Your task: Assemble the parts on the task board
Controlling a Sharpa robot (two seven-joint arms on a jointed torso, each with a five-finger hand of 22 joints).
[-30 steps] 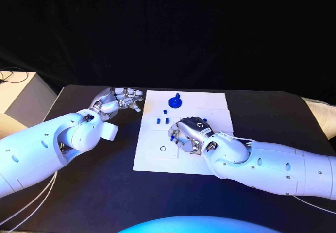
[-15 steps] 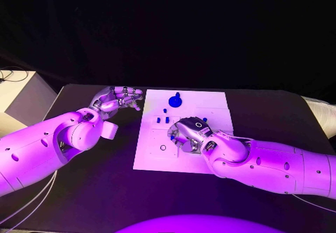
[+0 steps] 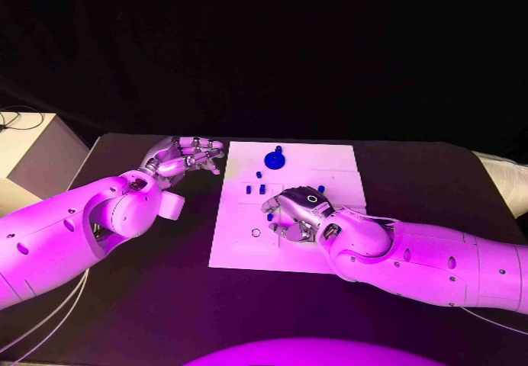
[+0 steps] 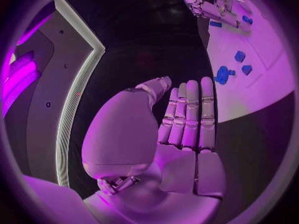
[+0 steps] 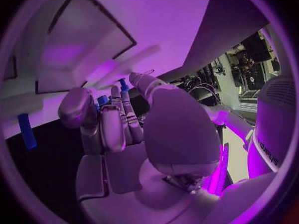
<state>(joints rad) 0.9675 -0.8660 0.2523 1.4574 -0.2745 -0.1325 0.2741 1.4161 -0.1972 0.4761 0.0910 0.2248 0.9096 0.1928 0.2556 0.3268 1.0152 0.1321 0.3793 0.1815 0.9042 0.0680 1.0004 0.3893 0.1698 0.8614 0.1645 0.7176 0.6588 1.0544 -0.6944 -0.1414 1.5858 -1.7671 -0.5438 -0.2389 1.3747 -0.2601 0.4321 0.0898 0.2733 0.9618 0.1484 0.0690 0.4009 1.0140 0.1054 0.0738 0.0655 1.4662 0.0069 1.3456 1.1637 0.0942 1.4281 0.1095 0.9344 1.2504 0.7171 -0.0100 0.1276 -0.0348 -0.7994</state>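
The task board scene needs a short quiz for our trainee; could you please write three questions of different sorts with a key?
1. True or false: the left robot hand rests on the task board.
2. Which robot hand is over the middle of the board? A) left B) right C) neither
3. Fill in: the round blue part lies near the board's ___ edge, far or near as seen from the robot.

Key:
1. False; it is beside the board's far left corner, over the black table.
2. B.
3. Far.
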